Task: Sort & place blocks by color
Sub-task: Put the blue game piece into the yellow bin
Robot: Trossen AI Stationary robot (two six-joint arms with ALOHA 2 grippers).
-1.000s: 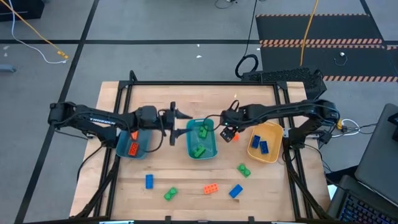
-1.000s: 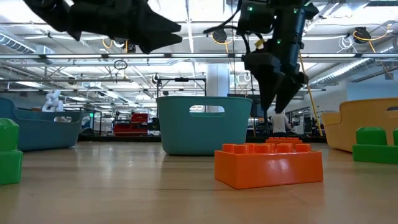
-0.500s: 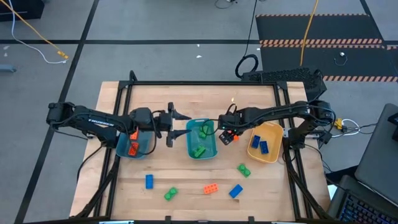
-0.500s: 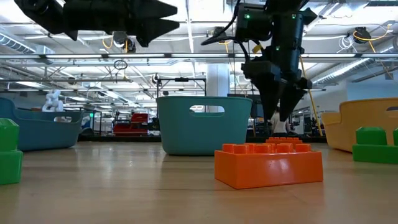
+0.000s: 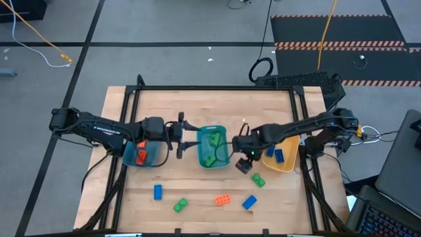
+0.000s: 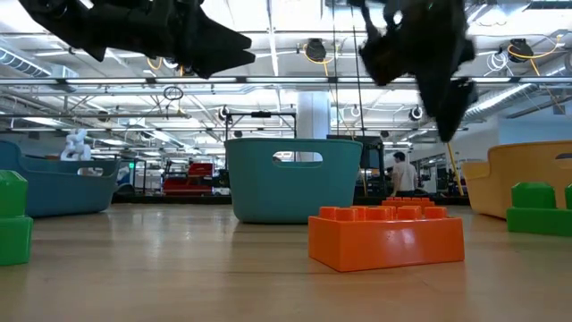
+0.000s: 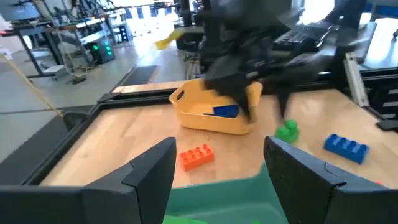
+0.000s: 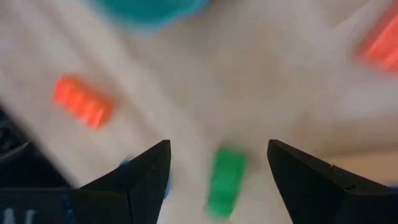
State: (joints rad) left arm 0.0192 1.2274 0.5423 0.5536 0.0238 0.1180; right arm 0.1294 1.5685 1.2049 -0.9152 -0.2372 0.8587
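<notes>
The right gripper hangs over the bare wood between the middle teal bin and the yellow-tan bowl, just above a loose green block; its fingers stand apart with nothing between them. The left gripper hovers at the gap between the left teal bin and the middle one, its fingers spread wide and empty too. Green blocks lie in the middle bin, two orange blocks in the left bin, and blue blocks in the bowl. Out on the table near its front edge sit a blue block, a green one, an orange one and another blue one, all well apart from each other.
</notes>
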